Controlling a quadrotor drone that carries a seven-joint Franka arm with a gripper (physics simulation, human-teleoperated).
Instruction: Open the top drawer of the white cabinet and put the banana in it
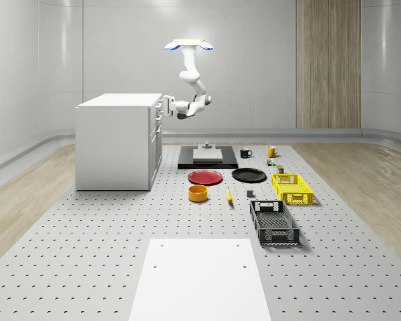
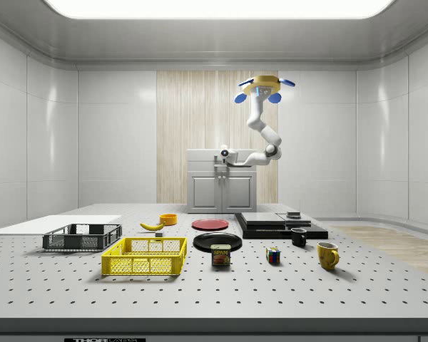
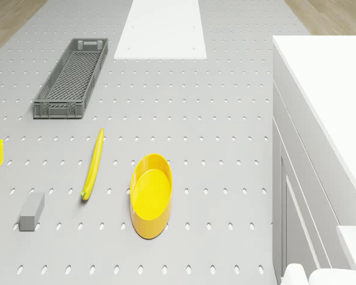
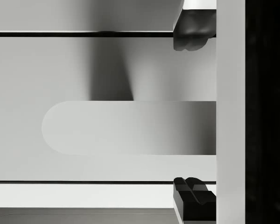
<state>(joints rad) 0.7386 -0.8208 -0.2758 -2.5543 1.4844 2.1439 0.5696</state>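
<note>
The white cabinet point(image 1: 113, 144) stands on the table at the whole-scene view's left, and its top drawer front looks flush. My drone point(image 1: 189, 45) hovers in the air in front of the cabinet, higher than its top. The arm reaches down to the top drawer. My gripper point(image 1: 166, 105) is at the drawer front, open. In the wrist view the fingertips point(image 4: 191, 41) stand either side of the rounded drawer handle point(image 4: 130, 127) without touching it. The banana point(image 1: 228, 195) lies on the table beside a yellow bowl point(image 3: 150, 195), far from the gripper.
In front of the cabinet lie a red plate point(image 1: 205, 176), a black plate point(image 1: 248, 175), a yellow crate point(image 1: 291, 188) and a grey crate point(image 1: 274, 223). A black platform point(image 1: 207, 158) sits below the drone. A white sheet point(image 1: 199, 277) covers the near table.
</note>
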